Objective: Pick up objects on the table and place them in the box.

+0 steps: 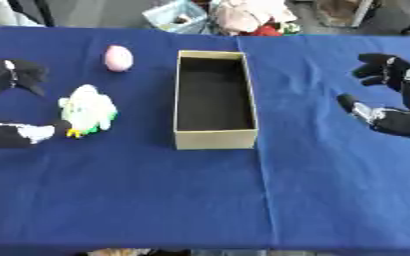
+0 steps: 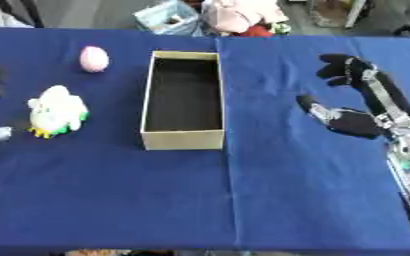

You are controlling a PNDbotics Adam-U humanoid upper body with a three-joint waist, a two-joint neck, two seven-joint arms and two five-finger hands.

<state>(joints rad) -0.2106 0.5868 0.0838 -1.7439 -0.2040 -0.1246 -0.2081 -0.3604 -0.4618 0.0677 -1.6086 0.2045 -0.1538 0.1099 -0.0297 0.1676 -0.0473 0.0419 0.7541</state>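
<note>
Open box [image 1: 214, 141] sits mid-cloth; white plush [image 1: 88, 110] beyond open left hand [image 1: 7, 134] fingers; right hand [image 2: 359, 122] open.

The box [image 1: 215, 99] sits at frame centre; left of it lies the soft toy [image 1: 88, 110], with the egg-shaped thing [image 1: 117, 58] above that (toward upper left), all on the table [image 1: 200, 200].

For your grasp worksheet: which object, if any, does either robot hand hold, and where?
Nothing is held. The left hand is to the left of the white plush toy, not closed on it; the right hand hangs open.
</note>
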